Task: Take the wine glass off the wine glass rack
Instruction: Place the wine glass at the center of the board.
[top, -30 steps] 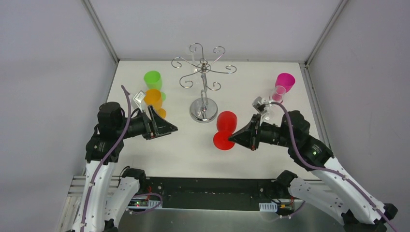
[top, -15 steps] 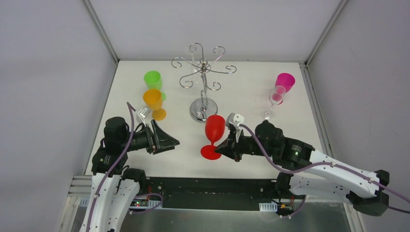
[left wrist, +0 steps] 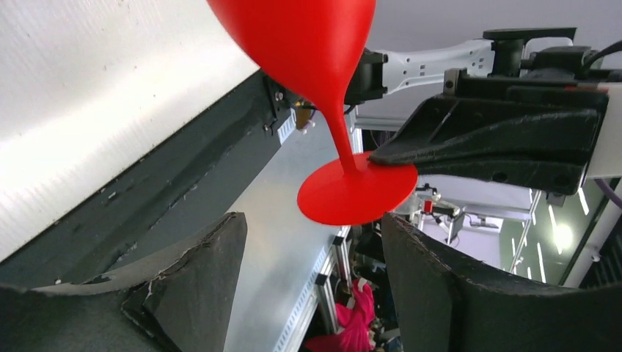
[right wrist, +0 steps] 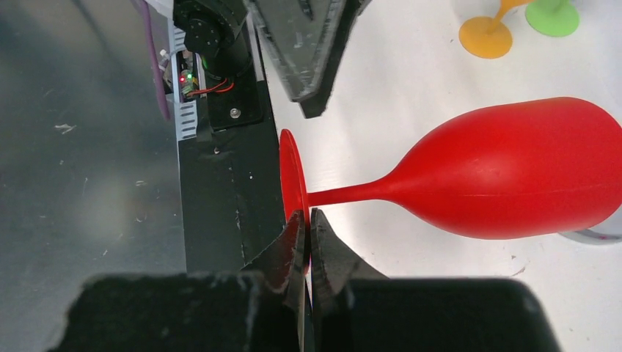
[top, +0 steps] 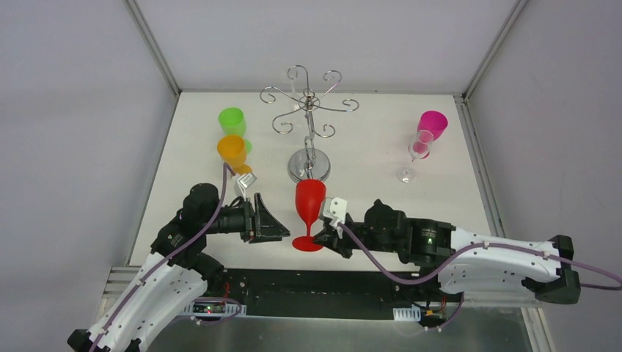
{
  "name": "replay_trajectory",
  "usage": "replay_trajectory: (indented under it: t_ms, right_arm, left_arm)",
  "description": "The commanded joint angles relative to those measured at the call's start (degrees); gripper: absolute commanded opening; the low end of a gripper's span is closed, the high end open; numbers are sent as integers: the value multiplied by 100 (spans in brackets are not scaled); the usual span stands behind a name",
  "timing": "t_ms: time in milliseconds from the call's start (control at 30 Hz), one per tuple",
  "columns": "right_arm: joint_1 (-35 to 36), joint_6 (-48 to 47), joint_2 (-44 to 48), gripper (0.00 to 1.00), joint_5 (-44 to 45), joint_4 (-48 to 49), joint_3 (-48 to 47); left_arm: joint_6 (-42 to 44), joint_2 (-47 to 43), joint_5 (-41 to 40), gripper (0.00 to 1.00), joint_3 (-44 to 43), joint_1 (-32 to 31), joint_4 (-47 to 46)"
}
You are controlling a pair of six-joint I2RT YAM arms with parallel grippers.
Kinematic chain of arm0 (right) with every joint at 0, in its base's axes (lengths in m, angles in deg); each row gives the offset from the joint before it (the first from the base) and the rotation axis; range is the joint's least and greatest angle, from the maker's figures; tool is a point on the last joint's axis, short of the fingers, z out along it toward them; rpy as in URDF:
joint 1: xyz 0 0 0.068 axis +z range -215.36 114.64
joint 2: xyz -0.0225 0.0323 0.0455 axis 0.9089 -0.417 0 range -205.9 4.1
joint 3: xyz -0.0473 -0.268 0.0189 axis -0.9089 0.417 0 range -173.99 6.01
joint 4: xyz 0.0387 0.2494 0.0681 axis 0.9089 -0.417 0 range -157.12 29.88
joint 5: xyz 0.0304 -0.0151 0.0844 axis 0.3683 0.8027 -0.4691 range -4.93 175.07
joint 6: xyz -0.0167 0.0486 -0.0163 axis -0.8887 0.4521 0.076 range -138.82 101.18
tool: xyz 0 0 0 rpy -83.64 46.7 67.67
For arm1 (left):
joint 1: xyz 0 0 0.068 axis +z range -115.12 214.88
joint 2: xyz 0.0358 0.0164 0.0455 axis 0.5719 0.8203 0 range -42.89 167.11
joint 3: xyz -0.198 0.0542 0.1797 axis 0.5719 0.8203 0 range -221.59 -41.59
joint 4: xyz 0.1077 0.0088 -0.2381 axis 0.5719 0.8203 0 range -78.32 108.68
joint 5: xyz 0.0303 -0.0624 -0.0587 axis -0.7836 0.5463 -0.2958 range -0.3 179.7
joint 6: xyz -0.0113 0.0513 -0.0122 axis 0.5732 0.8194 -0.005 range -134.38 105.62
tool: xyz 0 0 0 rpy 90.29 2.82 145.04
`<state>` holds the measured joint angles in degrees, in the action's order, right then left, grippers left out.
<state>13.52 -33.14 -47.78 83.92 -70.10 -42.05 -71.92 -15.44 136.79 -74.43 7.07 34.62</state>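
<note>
The red wine glass (top: 309,202) is held upright in the air above the table's front edge, clear of the wine glass rack (top: 308,110). My right gripper (top: 323,239) is shut on the rim of its foot; in the right wrist view the right gripper (right wrist: 307,220) pinches the thin red disc of the wine glass (right wrist: 513,169). My left gripper (top: 276,227) is open just left of the foot, not touching it. In the left wrist view the wine glass (left wrist: 357,194) hangs just beyond the left gripper (left wrist: 312,227). No glass hangs on the rack's chrome arms.
A green glass (top: 232,121) and an orange glass (top: 232,150) stand at the back left. A magenta glass (top: 432,125) and a small clear glass (top: 422,147) stand at the back right. The rack's mirrored base (top: 309,167) is just behind the red glass.
My right arm has carried the red glass left and toward the near edge. My left gripper has moved right and nearer, up beside the glass's foot.
</note>
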Motion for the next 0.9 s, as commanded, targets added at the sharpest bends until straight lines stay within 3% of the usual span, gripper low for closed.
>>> replay_trajectory:
  t_ms: [0, 600, 867]
  right_arm:
    - [320, -474, 17, 0, 420, 556, 97]
    - [1169, -1203, -799, 0, 1424, 1468, 311]
    - [1254, -1345, -1069, 0, 1778, 1693, 159]
  left_arm:
    - [-267, 87, -713, 69, 129, -280, -764]
    - [-843, 527, -1235, 68, 987, -1226, -2427]
    - [-890, 442, -1263, 62, 1122, -1313, -2539]
